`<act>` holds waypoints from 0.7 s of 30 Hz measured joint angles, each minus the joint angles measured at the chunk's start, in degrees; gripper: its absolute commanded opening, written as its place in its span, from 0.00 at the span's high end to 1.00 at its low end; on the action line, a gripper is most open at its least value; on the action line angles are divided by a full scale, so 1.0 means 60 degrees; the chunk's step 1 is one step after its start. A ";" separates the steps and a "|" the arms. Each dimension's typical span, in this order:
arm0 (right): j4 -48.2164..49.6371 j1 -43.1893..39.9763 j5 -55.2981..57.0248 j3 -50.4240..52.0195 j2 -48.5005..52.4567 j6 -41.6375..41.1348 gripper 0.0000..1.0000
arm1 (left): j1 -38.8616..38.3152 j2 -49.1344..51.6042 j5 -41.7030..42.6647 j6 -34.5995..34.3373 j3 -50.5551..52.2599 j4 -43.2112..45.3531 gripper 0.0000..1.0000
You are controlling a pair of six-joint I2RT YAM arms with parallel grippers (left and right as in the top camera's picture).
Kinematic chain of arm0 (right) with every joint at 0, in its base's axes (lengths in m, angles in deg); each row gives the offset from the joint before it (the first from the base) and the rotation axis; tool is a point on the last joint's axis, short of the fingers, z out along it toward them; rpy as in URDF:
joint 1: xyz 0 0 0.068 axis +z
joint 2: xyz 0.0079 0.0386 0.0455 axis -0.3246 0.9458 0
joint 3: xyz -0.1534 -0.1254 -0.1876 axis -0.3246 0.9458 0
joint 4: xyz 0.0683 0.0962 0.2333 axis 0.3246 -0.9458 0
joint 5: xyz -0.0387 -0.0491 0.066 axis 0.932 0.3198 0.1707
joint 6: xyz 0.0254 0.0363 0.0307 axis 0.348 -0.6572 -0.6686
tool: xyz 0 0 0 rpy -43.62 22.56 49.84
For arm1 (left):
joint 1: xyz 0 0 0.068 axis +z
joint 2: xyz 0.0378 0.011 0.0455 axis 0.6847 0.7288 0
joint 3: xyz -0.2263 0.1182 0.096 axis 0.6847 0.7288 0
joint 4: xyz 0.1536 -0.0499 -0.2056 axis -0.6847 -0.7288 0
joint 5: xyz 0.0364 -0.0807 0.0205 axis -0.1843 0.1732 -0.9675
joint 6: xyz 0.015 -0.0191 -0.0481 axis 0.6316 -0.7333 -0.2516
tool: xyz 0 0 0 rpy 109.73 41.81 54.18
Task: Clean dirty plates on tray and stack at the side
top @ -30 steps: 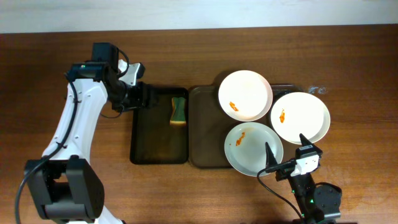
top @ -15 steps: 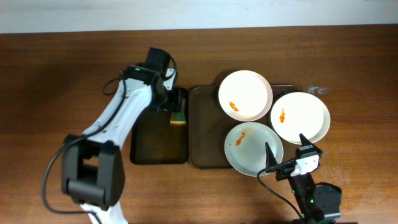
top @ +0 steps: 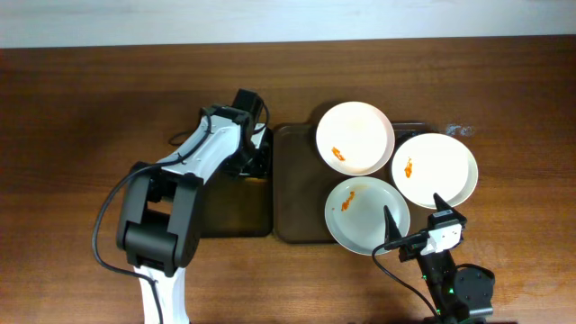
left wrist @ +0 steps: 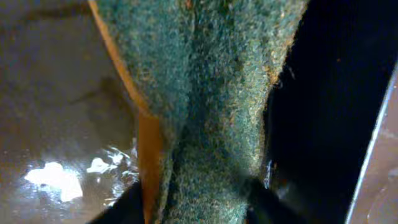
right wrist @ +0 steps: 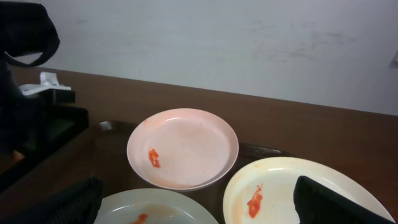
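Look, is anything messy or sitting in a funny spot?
Yes. The far plate, right plate and near plate all have orange smears. Each one also pokes out past the rim of the brown tray instead of sitting fully inside it. Nothing looks spilled or broken.

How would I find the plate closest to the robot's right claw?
Find the big dark brown tray in the middle of the table; three white plates crowd its right end. Yours is the front plate, nearest the robot, beside the right claw. Only it pokes over the tray's front edge.
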 measured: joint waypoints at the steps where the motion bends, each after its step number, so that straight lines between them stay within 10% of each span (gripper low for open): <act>1: 0.0000 0.0000 0.0000 0.0000 0.0000 0.0004 0.02 | 0.0000 0.0000 -0.0051 -0.0011 0.0000 0.0000 1.00; 3: 0.0000 0.0000 0.0000 0.0000 0.0000 0.0004 0.02 | 0.0015 0.0000 -0.0157 -0.0011 0.0000 -0.0153 0.94; 6: 0.0000 0.0000 0.0000 0.0000 0.0000 -0.0004 0.02 | 0.0219 0.0000 -0.0186 0.0007 -0.0069 -0.0831 0.45; 12: 0.0000 0.0000 0.0000 0.0000 0.0000 -0.0004 0.02 | 0.1060 0.0000 -0.0240 -0.0015 -0.1206 -0.1792 0.14; 21: 0.0000 0.0000 0.0000 0.0000 0.0000 0.0000 0.02 | 0.0601 0.0000 -0.0419 0.0259 -0.1348 -0.0718 0.31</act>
